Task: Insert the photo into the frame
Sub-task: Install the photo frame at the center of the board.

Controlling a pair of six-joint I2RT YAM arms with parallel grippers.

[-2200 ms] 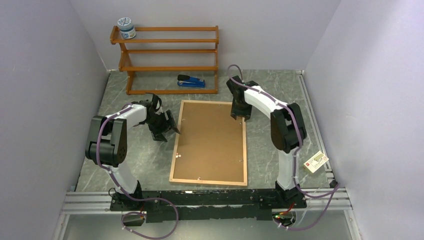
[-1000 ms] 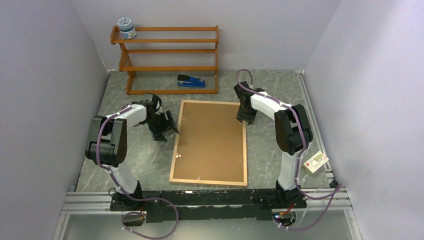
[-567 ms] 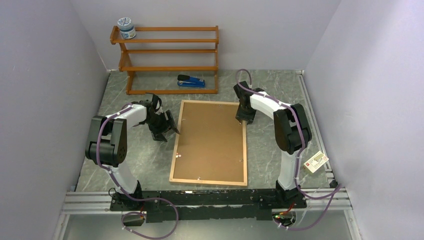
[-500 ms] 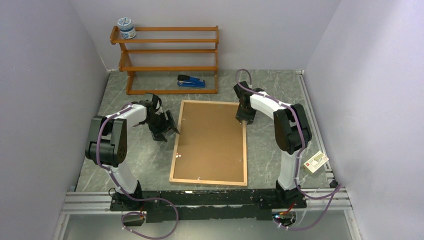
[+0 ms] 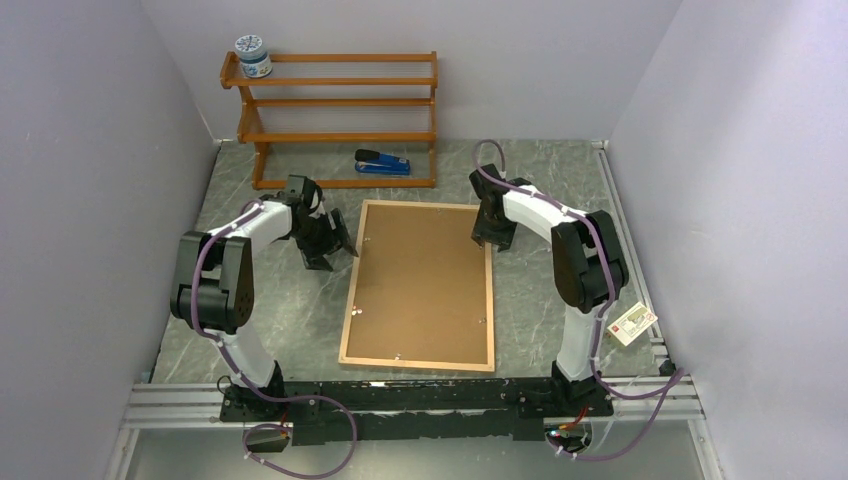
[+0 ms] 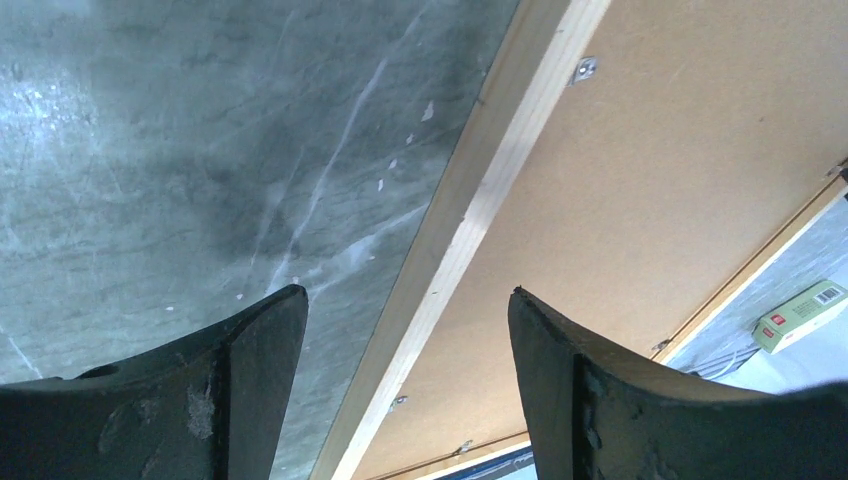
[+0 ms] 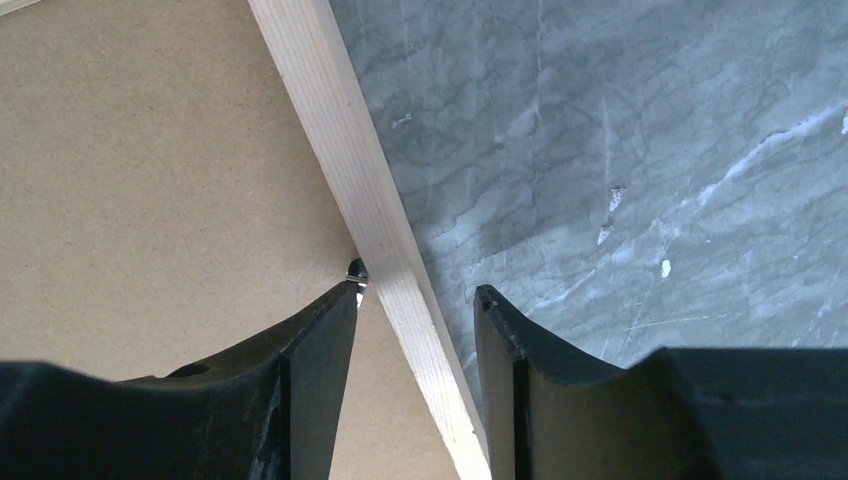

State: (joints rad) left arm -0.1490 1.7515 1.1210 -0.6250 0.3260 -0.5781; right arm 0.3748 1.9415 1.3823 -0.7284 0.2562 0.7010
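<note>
The right gripper [image 7: 418,288] is spread open; its two fingers stand one on each side of the right rail of the frame [image 7: 335,130], near the far corner, and they do not pinch it; the inner finger tip is just beside a small metal tab [image 7: 357,270] on the inner edge of that rail. The left gripper [image 6: 405,292] is spread open too, and wider; it hangs over the frame's left rail, with one finger on the board side and one on the counter [image 6: 180,150] side; it holds nothing.

The frame lies flat on the counter, back side up, between the two arms; the brown backing board [image 5: 420,280] sits inside it and fills it. The photo is not in sight in any view; it may be under the board, but I cannot tell.

I think the step in hand is work on the little tabs that keep the board in; the right gripper looks ready for it. The next move calls for a small, careful push; one finger tip must turn the tab and not shove the light frame away; the left gripper could steady the left rail.

Past the frame's far edge lies a blue stapler [image 5: 382,162]; behind it stands a shelf rack [image 5: 340,100] with a jar [image 5: 253,56] on top; well to the right of the frame lies a small box [image 5: 634,323].
</note>
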